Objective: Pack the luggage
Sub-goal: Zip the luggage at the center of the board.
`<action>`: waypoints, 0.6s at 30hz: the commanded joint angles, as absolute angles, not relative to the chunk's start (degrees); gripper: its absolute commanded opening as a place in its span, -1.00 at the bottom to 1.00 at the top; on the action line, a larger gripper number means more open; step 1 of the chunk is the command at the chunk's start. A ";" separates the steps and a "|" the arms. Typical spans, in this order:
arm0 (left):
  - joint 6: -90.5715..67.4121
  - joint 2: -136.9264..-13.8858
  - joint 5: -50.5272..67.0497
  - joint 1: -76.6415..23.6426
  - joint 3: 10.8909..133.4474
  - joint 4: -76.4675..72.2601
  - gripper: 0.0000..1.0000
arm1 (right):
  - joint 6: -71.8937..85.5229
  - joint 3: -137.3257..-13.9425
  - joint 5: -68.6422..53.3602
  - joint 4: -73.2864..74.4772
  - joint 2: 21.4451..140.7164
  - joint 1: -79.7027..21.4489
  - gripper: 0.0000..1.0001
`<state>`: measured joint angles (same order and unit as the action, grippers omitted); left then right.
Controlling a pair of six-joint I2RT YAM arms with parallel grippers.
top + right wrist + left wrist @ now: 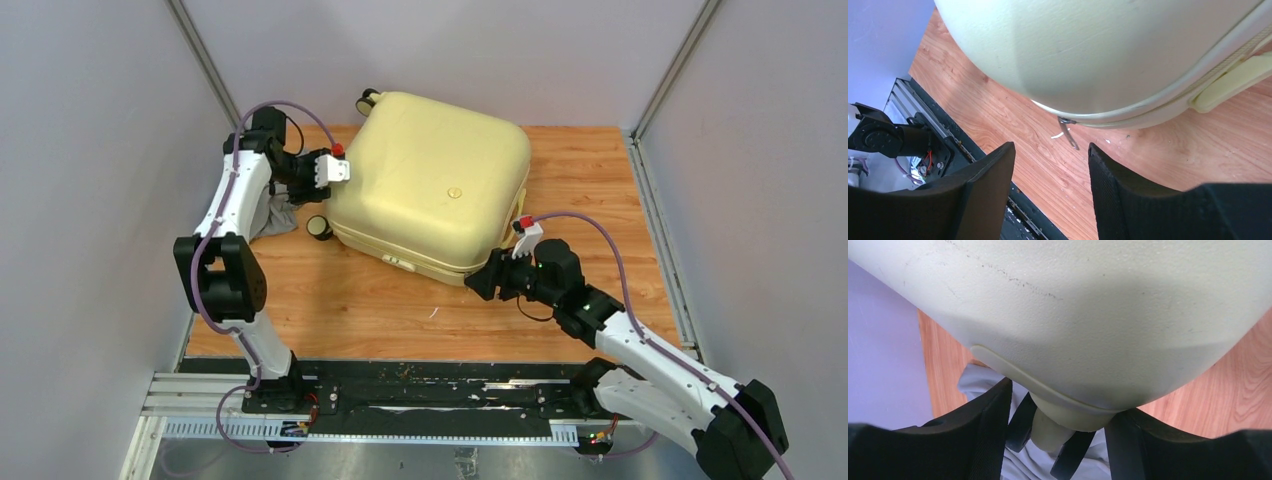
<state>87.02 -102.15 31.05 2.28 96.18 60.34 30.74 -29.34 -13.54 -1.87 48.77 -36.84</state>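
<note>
Black fingers of the right claw [1050, 147] fill the bottom of its wrist view. They stand apart with nothing between them, just before the near right corner of the luggage [430, 180]. A small zipper pull [1068, 134] hangs from the seam at this corner, a little beyond the fingertips and not touched by them. The luggage lies flat and shut on the table [380, 310], in the far middle part, a bit turned. The left claw [1063, 400] is at the far left side of the shell, close to a wheel [319, 227]. Its jaws are also apart, around a cream fitting on the shell's edge, and at least one finger seems not to press it. Under this claw a grey cloth [275, 220] lies on the table, outside the luggage, against its left edge. I think the risks are these. The pull is thin and hangs loose, so the right fingers may close beside it. If neither claw really holds the shell, any push could slide or turn it on the smooth wood. The cloth may also stay unpacked, or be caught under the shell if it moves left.
</note>
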 commanded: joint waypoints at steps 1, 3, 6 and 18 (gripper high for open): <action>78.72 -98.16 33.66 1.66 93.36 60.23 -0.70 | 27.94 -28.64 -15.00 -1.37 49.86 -35.90 0.20; 75.61 -96.57 33.50 1.67 92.68 60.23 -0.73 | 27.12 -28.29 -14.08 -1.76 50.30 -35.86 0.21; 71.47 -92.94 33.68 1.67 91.09 60.29 -0.83 | 24.77 -28.42 -13.28 -1.93 50.89 -34.77 0.22; 59.73 -78.97 35.02 1.59 81.99 60.29 -1.00 | 16.70 -38.18 -24.79 -6.05 63.15 -23.22 0.22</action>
<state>67.70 -82.02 32.73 1.17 83.42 59.70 19.97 -33.50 -18.35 -2.02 59.72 -24.38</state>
